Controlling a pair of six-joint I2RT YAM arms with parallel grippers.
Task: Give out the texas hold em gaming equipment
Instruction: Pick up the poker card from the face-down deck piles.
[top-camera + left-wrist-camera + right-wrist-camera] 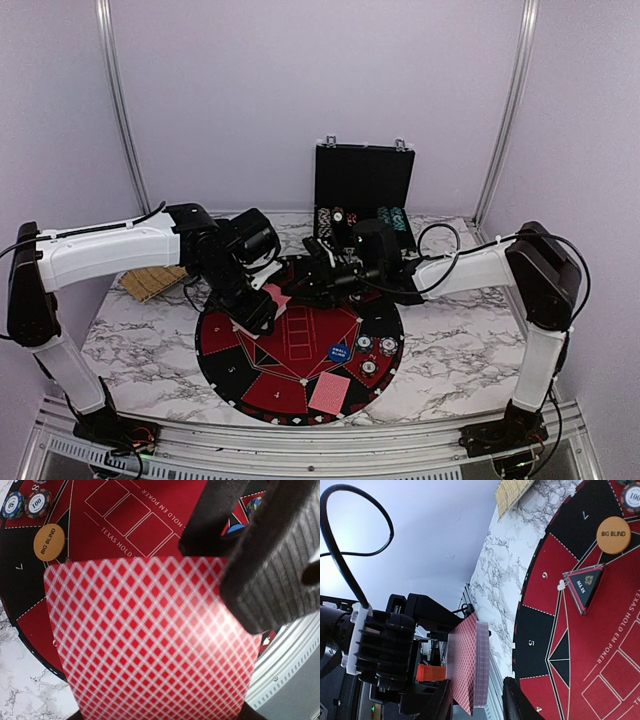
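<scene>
Deck [150, 640] of red diamond-backed cards pinched in left fingers [258, 308], up off the mat [225, 345], over its far left part. Right fingers [517, 700] spread, one each side of the deck's edge; touching or not, can't tell.

Readable: "BIG BLIND" on orange disc [51, 541], "ALL IN" on clear triangular marker [584, 585], "100" on one of the chips [38, 503], "TEXAS HOLD EM POKER" across the mat's red centre, seat numbers 4 to 7 on its outer segments. Blue disc [340, 352] lettering too small to read.

Counts: one loose card [330, 393] face down near the mat's near edge; three chips beside blue disc; two whole chips next to orange disc, a third cut by the frame. Orange disc hidden under the arms from above.

Behind the mat, open black case [362, 180] with chip rows. Woven pad [150, 283] at counter [130, 340] left.
</scene>
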